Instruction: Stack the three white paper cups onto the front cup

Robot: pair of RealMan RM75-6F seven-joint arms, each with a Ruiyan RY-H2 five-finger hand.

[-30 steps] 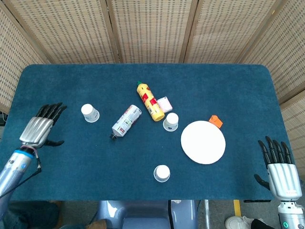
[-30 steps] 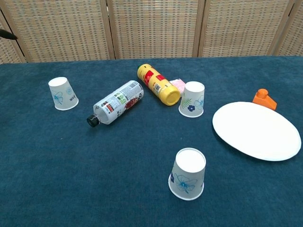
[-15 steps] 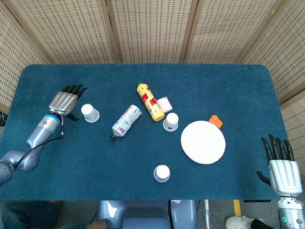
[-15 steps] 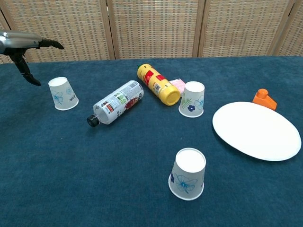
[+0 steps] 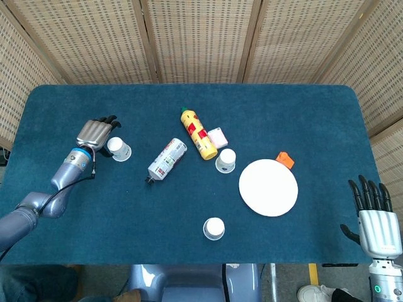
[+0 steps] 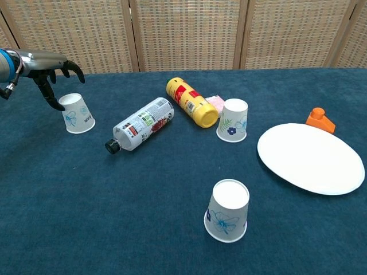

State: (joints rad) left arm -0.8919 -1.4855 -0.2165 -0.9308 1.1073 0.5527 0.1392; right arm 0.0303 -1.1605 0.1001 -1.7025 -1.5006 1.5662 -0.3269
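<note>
white paper cups sit upside down on the blue cloth table (image 5: pixel 302 113): the far-left cup (image 5: pixel 118 149), the middle cup (image 5: pixel 225 160) beside the yellow plastic bottle (image 5: pixel 198 133), and the front cup (image 5: pixel 214 228) nearest you. your left hand (image 5: pixel 96 133) has swung in from the table's left edge and now hangs just beside the far-left cup, fingers (image 6: pixel 73 70) arched apart over it, holding nothing, so the first pick looks about to start. your right hand (image 5: pixel 375 220) waits spread and empty off the near right corner.
</note>
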